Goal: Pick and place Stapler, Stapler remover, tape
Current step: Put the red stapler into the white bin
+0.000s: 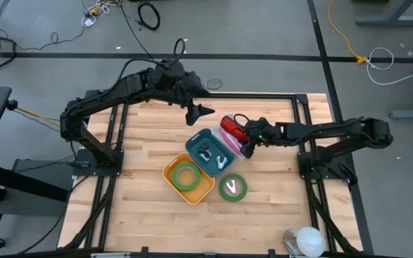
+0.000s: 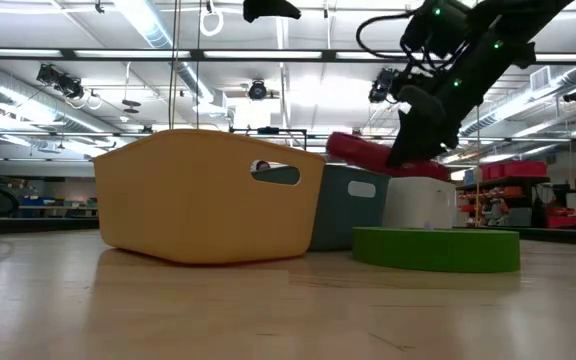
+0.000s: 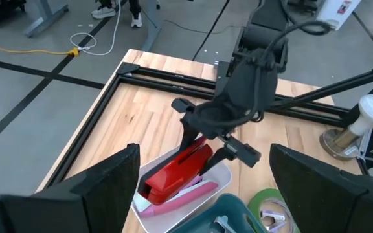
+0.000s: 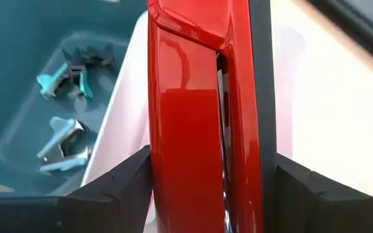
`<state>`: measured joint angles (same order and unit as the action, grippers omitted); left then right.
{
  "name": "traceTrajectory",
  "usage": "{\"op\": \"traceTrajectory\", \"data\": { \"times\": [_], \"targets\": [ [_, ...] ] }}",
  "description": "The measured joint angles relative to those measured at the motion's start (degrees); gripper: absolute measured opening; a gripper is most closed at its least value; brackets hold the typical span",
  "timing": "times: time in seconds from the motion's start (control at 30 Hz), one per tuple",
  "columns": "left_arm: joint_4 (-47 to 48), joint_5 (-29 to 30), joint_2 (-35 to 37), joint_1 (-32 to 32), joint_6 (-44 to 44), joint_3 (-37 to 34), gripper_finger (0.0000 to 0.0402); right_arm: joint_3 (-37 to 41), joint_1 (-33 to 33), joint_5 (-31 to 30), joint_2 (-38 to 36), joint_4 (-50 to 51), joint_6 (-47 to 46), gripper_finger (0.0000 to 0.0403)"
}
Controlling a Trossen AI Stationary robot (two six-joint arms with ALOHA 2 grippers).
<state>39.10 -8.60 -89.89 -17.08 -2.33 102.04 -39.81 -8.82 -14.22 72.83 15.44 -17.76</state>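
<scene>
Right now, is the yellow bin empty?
No, a green tape roll lies inside the yellow bin in the high view.

High view: table (image 1: 149, 215) seen straight down, both arms included. Low view: set at tabletop height, facing level across. Left wrist view: looks down from some way off. Right wrist view: very close. Red stapler (image 1: 233, 130) is shared by all four.

L claw (image 1: 205, 110) open, raised mid-table. R claw (image 1: 244, 136) clamped, arm stretched in from the right.
</scene>
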Motion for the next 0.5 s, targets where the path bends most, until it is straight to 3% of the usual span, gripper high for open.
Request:
{"op": "traceTrajectory", "data": {
  "times": [0.5],
  "targets": [
    [-0.1, 0.0, 0.0, 0.0, -0.1, 0.0, 0.0344, 0.0, 0.0, 1.9, 7.8, -0.2, 0.2, 0.0241]
  ]
}}
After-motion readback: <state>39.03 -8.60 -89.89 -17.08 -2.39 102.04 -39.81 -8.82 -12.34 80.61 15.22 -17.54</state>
